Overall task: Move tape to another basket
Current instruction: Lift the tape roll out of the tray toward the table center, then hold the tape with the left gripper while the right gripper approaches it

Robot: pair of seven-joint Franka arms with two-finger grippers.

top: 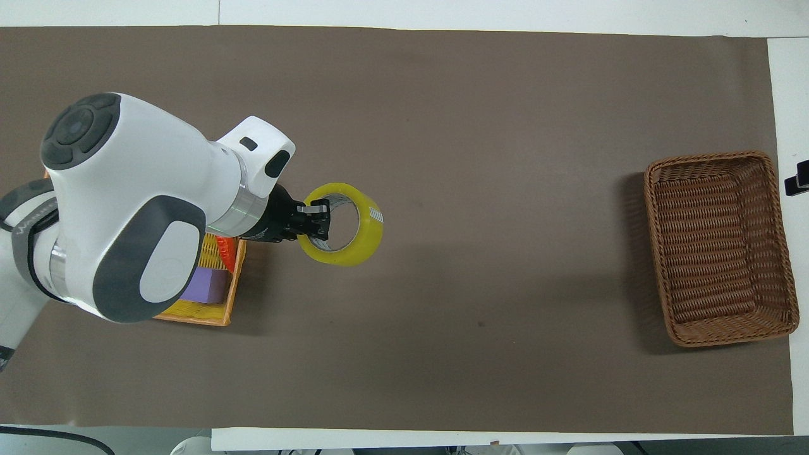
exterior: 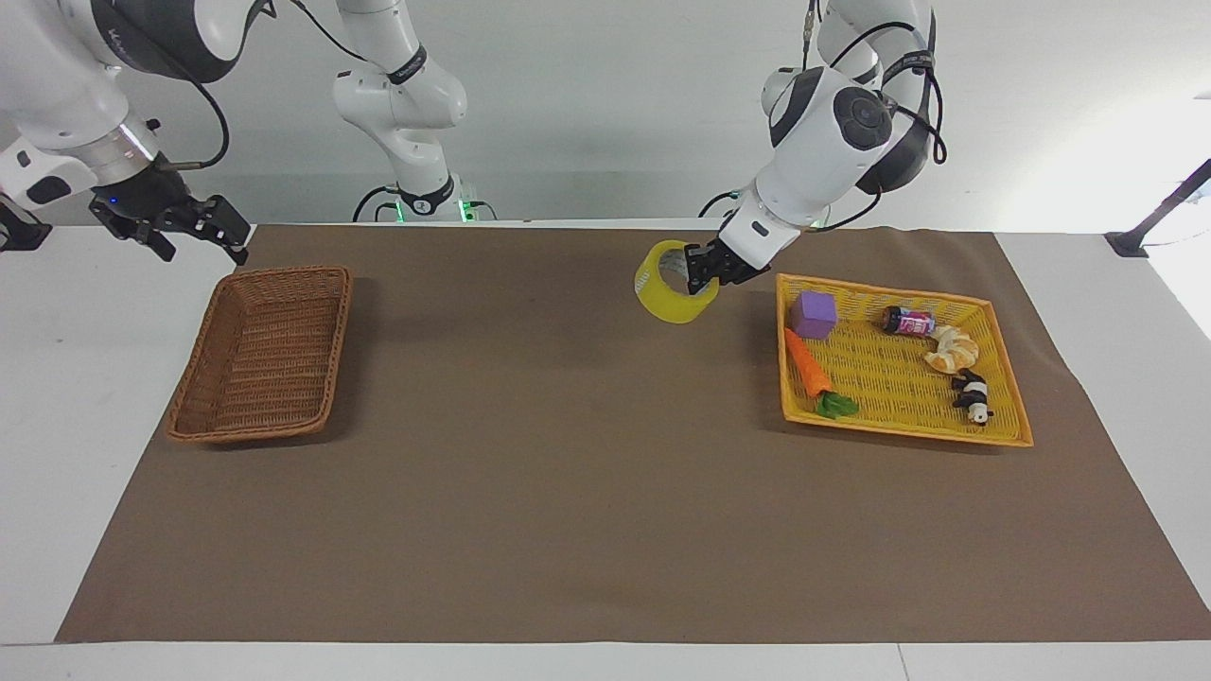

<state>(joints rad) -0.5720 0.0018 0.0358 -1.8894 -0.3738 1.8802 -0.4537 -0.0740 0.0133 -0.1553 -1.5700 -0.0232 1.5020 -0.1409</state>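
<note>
I am a pair of robot arms at a table covered by a brown mat (exterior: pixel 568 492).

My left gripper (exterior: pixel 702 270) is clamped on the tape (exterior: pixel 670 282), pinching one wall of the ring with one finger inside the core and one outside. Gripping the wall, not the whole width, suits a roll too wide for my fingers to span. I hold the tape in the air over bare mat, clear of the yellow tray (exterior: pixel 993 437), with its open hole tilted upward. Carried this high, it should pass over any rim without catching.

The tray lies toward my left arm's end of the table and holds a purple block (exterior: pixel 814 314), a toy carrot (exterior: pixel 809 365), a small can (exterior: pixel 906 322), a pastry (exterior: pixel 951 350) and a panda figure (exterior: pixel 973 395).

The brown wicker basket (exterior: pixel 261 352) sits at my right arm's end, well apart from the tape, with nothing in it. I judge it too far for my left arm alone, so a handover or a set-down midway looks likely.

My right gripper (exterior: pixel 184 227) waits over the white tabletop beside the basket, fingers apart, holding nothing.
</note>
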